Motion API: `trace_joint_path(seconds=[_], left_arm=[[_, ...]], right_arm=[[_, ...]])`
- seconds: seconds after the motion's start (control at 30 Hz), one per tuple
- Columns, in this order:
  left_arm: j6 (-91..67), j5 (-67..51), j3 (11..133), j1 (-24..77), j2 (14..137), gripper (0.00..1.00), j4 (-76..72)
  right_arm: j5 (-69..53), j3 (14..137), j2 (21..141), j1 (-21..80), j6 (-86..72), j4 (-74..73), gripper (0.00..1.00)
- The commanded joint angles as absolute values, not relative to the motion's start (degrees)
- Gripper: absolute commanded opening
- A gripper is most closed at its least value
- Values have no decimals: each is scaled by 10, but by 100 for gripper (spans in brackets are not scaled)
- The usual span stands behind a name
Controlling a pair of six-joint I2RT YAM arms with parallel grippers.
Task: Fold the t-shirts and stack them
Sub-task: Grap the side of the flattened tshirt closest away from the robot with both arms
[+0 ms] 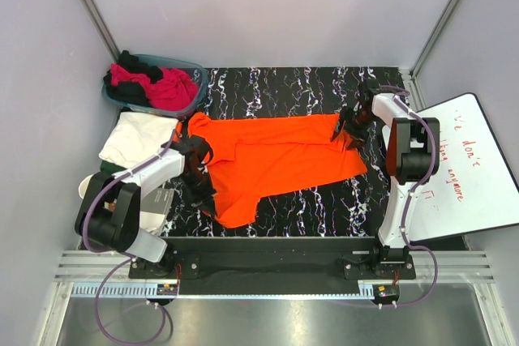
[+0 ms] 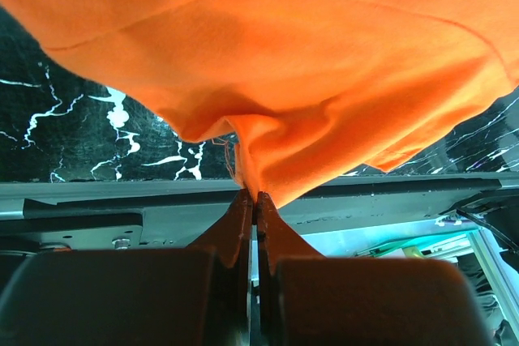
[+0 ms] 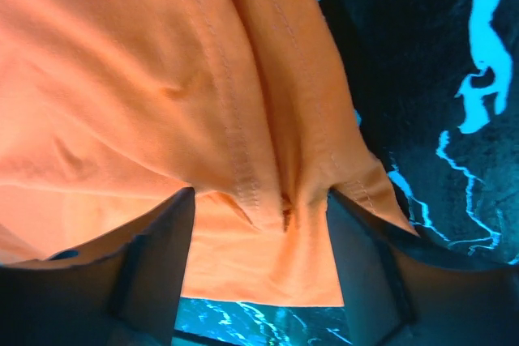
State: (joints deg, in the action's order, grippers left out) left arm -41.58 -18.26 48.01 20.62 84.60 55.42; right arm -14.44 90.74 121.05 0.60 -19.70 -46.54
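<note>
A bright orange t-shirt (image 1: 276, 155) lies spread across the black marbled table (image 1: 276, 87). My left gripper (image 1: 195, 169) is at the shirt's left edge. In the left wrist view this gripper (image 2: 254, 194) is shut on a pinched fold of the orange cloth (image 2: 284, 62), which hangs lifted above the table. My right gripper (image 1: 347, 129) is at the shirt's far right corner. Its jaws (image 3: 259, 200) stand wide apart on the stitched hem (image 3: 235, 119), with puckered cloth between them. A white t-shirt (image 1: 134, 139) lies at the left. Magenta (image 1: 170, 91) and black (image 1: 134, 62) shirts fill the basket.
A translucent teal basket (image 1: 193, 66) stands at the back left corner. A white board with red handwriting (image 1: 466, 168) lies right of the right arm. Grey walls close in the back and sides. A metal rail (image 1: 259, 253) runs along the near edge.
</note>
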Motion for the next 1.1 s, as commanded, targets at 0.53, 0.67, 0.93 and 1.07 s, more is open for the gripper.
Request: trace_joint_path(seconds=[0.53, 0.67, 0.93, 1.07], left_arm=[[-402, -169, 506, 213, 871, 0, 549], [-401, -167, 507, 215, 874, 0, 548], [-402, -164, 507, 217, 874, 0, 549], [-401, -164, 507, 218, 875, 0, 548]], right_arm=[[-148, 942, 1158, 7, -183, -505, 72], [-161, 940, 1170, 7, -185, -496, 65], [-176, 943, 1199, 6, -189, -486, 61], [-176, 945, 1216, 7, -189, -481, 61]])
